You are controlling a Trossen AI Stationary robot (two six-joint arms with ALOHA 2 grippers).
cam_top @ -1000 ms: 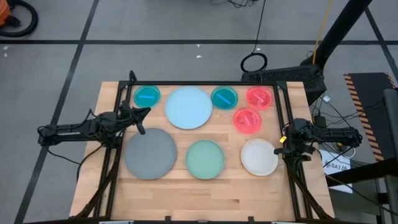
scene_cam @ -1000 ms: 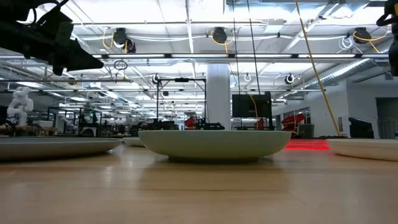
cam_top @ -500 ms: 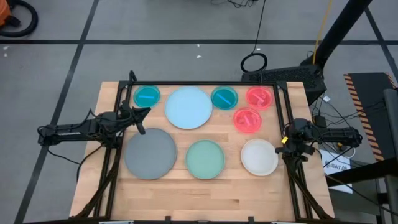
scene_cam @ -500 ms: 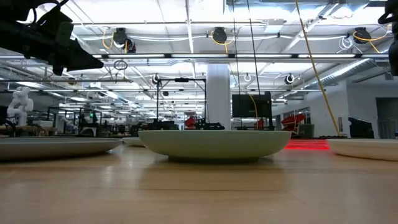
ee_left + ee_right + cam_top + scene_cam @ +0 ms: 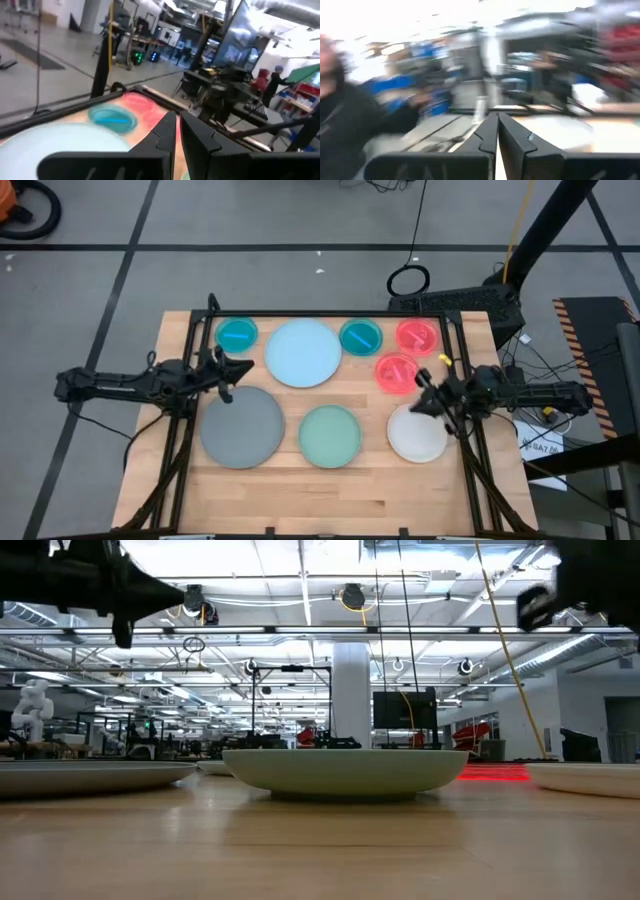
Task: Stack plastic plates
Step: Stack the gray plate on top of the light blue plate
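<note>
left gripper (image 5: 243,368): fingers pressed together, holding nothing; above the gap between grey plate and light blue plate, on the table's left side
right gripper (image 5: 418,376): fingers pressed together, empty; high above the white plate's far edge, near the lower pink-red plate
grey plate (image 5: 242,426): large, front left, flat on table
light blue plate (image 5: 303,353): large, back row, between the two teal plates
teal plate left (image 5: 236,335): small, back left corner
teal plate right (image 5: 361,336): small, back row, beside the light blue plate
pink-red plates: one at back right (image 5: 417,336), other (image 5: 396,373) just in front of it, edges nearly touching
mint green plate (image 5: 330,435): medium, front centre
white plate (image 5: 415,434): medium, front right, partly under right arm
stacking: none stacked, all eight lie singly
table (image 5: 330,490): light wood, black frame around the work area
low view: mint plate fills the centre, both arms high at the top corners
</note>
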